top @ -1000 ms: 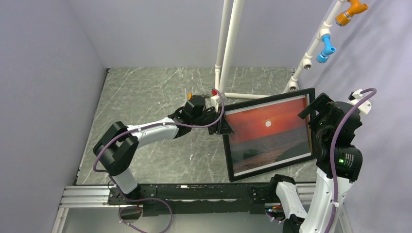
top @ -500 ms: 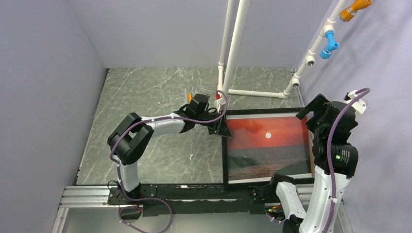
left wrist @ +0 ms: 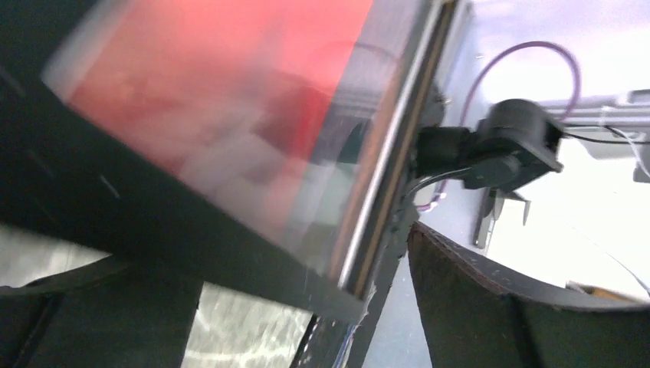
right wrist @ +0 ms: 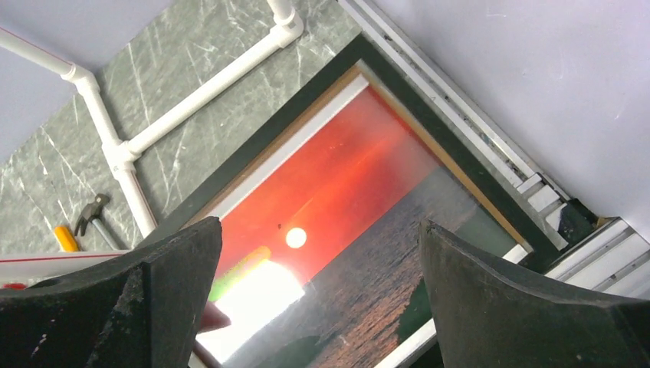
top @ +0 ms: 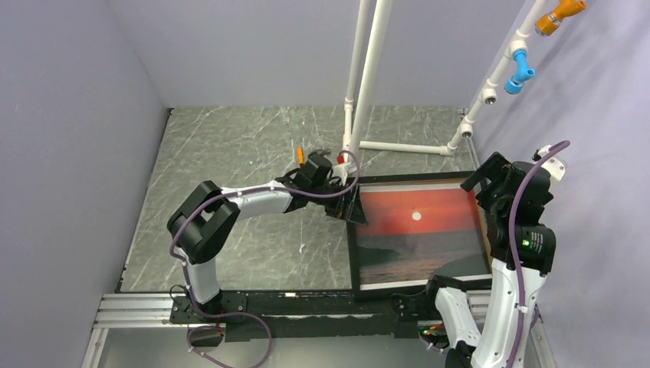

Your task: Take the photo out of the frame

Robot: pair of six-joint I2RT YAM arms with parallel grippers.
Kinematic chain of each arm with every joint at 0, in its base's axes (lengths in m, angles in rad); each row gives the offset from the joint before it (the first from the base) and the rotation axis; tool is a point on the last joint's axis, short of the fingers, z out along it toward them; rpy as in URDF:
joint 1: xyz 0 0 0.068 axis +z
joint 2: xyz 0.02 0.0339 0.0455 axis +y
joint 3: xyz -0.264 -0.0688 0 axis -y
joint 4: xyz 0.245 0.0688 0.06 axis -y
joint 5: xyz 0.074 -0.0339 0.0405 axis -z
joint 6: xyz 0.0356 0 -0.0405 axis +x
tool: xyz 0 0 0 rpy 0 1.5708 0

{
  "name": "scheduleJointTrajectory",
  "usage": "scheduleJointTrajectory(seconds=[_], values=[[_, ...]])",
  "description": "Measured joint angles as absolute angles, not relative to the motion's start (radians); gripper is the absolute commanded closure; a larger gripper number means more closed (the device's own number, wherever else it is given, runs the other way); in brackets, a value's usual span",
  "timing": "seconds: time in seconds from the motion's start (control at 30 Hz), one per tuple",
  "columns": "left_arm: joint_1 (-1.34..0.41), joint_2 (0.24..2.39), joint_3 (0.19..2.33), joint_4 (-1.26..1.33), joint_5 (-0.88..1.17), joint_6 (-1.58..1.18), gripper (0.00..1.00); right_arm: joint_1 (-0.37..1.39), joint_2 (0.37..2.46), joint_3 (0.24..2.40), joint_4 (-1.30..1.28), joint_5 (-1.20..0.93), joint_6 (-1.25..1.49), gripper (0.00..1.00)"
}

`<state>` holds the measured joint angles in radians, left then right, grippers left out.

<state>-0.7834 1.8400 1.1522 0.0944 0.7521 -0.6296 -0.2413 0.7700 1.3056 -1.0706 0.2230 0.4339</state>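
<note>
Down went the frame (top: 352, 261): tilted and slewed a second earlier, it was now square to the near edge of the table (top: 230, 153), its left side still off the top, with the photo (top: 418, 234) face up and still seated inside the border. The left gripper (top: 349, 208) sat at the far-left corner, its fingers (left wrist: 490, 307) spread apart with a gap beside the frame's edge, clamping nothing. From those fingers the photo stretched away rightward, long axis running across toward the right gripper (right wrist: 320, 238), which hung wide apart above the far-right corner, empty. The left arm looked closer, low at the rim, but I'd judge the next grab would start with the right gripper
</note>
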Motion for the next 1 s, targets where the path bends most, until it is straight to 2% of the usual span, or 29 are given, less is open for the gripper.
scheduleJointTrajectory(seconds=[0.13,0.3,0.6,0.7,0.9,1.0], values=[[-0.79,1.783,1.063,0.001,0.622,-0.603,0.01,-0.241,0.753,1.284,-1.061,0.222,0.434,0.01],[-0.799,1.587,0.981,-0.091,0.492,-0.558,0.01,-0.241,0.744,1.224,-1.05,0.186,0.434,0.0],[-0.818,1.263,0.875,-0.16,0.321,-0.493,0.02,-0.176,0.733,1.018,-0.998,-0.026,0.424,0.02],[-0.818,1.167,0.799,-0.192,0.275,-0.499,0.01,-0.064,0.747,0.962,-0.978,-0.059,0.425,0.02],[-0.818,1.05,0.758,-0.241,0.194,-0.538,0.01,0.364,0.868,0.917,-0.912,0.018,0.508,0.02],[-0.818,1.051,0.76,-0.283,0.159,-0.548,0.01,0.564,0.989,0.921,-0.876,0.105,0.577,0.11]])
